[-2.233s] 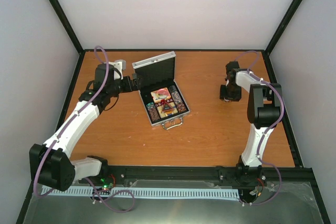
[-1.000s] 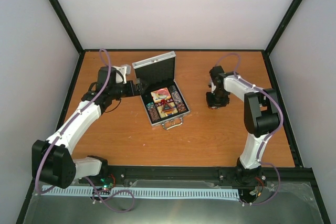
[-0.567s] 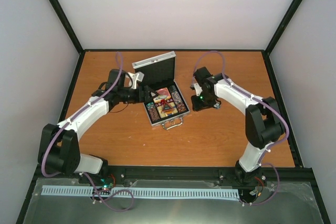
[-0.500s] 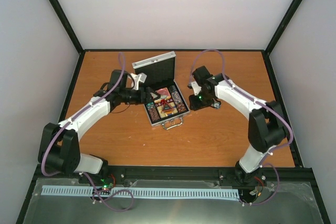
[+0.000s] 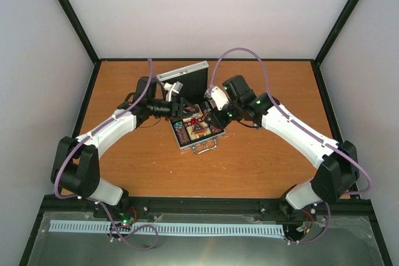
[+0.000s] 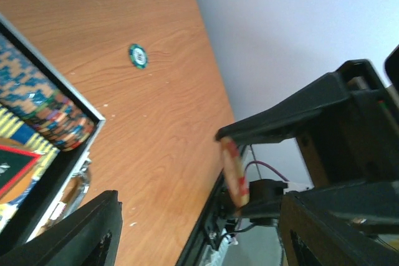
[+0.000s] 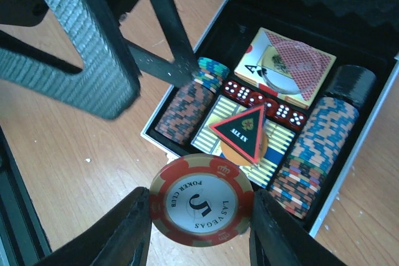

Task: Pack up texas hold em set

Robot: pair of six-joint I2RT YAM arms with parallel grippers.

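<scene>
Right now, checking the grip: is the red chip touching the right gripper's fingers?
Touching. The right wrist view shows the red chip clamped between both fingers of the right gripper.

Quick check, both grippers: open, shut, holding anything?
Left gripper: open, holding nothing.
Right gripper: shut on a red chip.
</scene>
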